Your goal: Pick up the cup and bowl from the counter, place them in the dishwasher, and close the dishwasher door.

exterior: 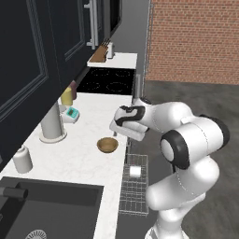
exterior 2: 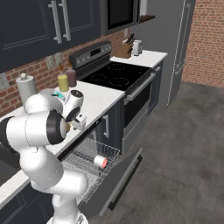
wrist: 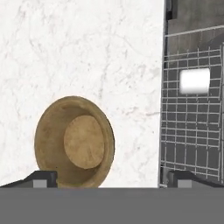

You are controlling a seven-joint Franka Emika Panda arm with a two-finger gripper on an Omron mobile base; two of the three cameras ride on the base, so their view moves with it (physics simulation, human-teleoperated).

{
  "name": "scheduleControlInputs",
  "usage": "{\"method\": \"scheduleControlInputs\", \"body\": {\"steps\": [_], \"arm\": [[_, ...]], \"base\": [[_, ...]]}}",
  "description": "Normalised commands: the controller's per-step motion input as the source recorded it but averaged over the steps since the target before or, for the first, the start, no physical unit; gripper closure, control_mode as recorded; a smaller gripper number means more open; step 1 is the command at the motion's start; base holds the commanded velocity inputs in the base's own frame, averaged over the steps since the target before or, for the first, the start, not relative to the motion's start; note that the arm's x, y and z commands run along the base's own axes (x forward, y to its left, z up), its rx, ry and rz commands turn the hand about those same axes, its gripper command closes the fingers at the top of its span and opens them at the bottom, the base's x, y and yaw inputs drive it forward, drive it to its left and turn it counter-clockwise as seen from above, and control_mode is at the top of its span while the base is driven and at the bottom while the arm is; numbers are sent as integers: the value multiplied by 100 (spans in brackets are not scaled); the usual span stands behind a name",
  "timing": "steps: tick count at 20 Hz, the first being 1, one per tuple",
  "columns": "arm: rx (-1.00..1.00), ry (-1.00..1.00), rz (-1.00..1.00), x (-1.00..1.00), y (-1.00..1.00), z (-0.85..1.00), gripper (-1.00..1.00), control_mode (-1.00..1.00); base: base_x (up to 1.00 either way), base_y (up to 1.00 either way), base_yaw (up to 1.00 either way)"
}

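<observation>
In the left base view, the bowl (exterior: 108, 144) of brown wood is seen upright on the white worktop (exterior: 88, 121), near its front edge. The gripper (exterior: 122, 130) is held above the worktop just beside the bowl, on its right, with the white arm bent behind it. Below the edge, the dishwasher (exterior: 135, 196) is shown with its grey wire rack pulled out, and the cup (exterior: 135, 171) is lying inside the rack. A white jar (exterior: 22, 159) is placed near the black sink (exterior: 51, 207), a yellow jar (exterior: 66, 96) by the wall, and the black cooktop (exterior: 107, 80) further along.

In the right base view, the cup (exterior 2: 100, 161) is seen on its side in the rack, its red-pink end turned outward. The dishwasher door (exterior 2: 120, 179) is folded down and open. The bowl is largely hidden behind the arm in this view. The gripper's hand is seen over the worktop edge, but its jaws cannot be made out here.

In the hand view, the bowl (wrist: 75, 141) is seen from above on the marbled worktop (wrist: 87, 57), empty, close to the left one of the two dark fingertips (wrist: 43, 178) at the bottom. The jaws are spread wide, nothing is held, and the bowl is not touched. To the right, the cup (wrist: 194, 81) is seen as a blurred white shape lying on the wire rack (wrist: 192, 131).
</observation>
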Motion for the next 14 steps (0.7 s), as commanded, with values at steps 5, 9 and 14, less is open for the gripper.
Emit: {"method": "scheduleControlInputs", "body": {"steps": [5,9,14], "arm": [[0,6,1,16,8,-27,-100,-100],[0,6,1,9,6,-35,-100,-100],[0,1,3,0,8,-29,-100,-100]], "base": [[0,0,0],[0,0,0],[0,0,0]]}}
